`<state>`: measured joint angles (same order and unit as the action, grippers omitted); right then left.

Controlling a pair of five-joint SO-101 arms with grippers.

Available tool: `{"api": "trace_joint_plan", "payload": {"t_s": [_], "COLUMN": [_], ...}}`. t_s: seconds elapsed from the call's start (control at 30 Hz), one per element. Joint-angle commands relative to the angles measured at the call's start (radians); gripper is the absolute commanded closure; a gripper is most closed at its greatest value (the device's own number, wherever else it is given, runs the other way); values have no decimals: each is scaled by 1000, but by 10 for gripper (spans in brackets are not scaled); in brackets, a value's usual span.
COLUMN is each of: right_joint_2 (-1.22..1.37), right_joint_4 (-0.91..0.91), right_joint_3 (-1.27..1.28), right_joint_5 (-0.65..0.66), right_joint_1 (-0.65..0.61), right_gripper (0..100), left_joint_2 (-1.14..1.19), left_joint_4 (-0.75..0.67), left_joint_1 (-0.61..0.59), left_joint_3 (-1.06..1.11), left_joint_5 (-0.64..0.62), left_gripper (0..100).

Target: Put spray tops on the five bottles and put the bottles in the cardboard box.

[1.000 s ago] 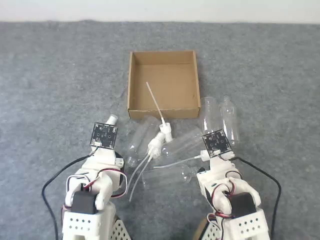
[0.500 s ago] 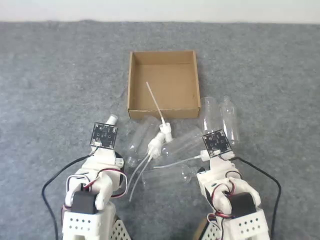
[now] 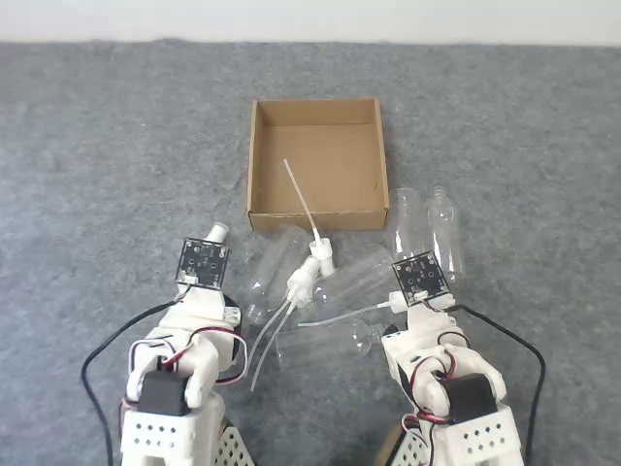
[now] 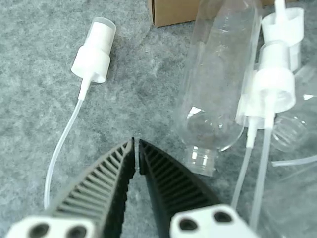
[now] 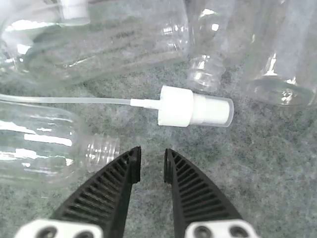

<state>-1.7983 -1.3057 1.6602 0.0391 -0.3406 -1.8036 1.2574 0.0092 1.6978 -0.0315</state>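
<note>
The open cardboard box [image 3: 315, 160] sits on the grey mat. Several clear uncapped bottles [image 3: 277, 267] lie in front of it, two more [image 3: 444, 233] at its right corner. One white spray top [image 4: 94, 49] with a long tube lies just ahead of my left gripper [image 4: 134, 145], which is shut and empty over the mat. A clear bottle [image 4: 223, 74] and two more spray tops [image 4: 272, 79] lie beside it. My right gripper [image 5: 151, 154] stands slightly open and empty, just short of a spray top [image 5: 195, 106] and a bottle neck [image 5: 101, 148].
One spray top's tube [image 3: 301, 199] leans over the box's front wall into the box. Both arm bases [image 3: 170, 408] stand at the near table edge. The grey mat [image 3: 116, 146] lies bare to the left and right of the box.
</note>
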Motion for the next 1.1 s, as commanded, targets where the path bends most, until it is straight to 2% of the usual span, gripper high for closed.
{"api": "trace_joint_plan", "payload": {"t_s": [0.0, 0.4, 0.77, 1.07], "right_joint_2": [-18, -18, -18, -18], "right_joint_4": [-5, -5, 56, 105], "right_joint_3": [23, -12, -172, -305], "right_joint_5": [-5, -2, -2, 20], "right_joint_1": [1, 13, 343, 404], "right_gripper": [946, 943, 943, 943], "left_joint_2": [-18, -18, -20, -20], "left_joint_4": [5, -3, -3, -5], "left_joint_1": [-8, -11, -11, -11], "left_joint_3": [-13, -13, -13, -13], "left_joint_5": [-5, -2, 0, 0], "left_gripper": [987, 985, 985, 985]}}
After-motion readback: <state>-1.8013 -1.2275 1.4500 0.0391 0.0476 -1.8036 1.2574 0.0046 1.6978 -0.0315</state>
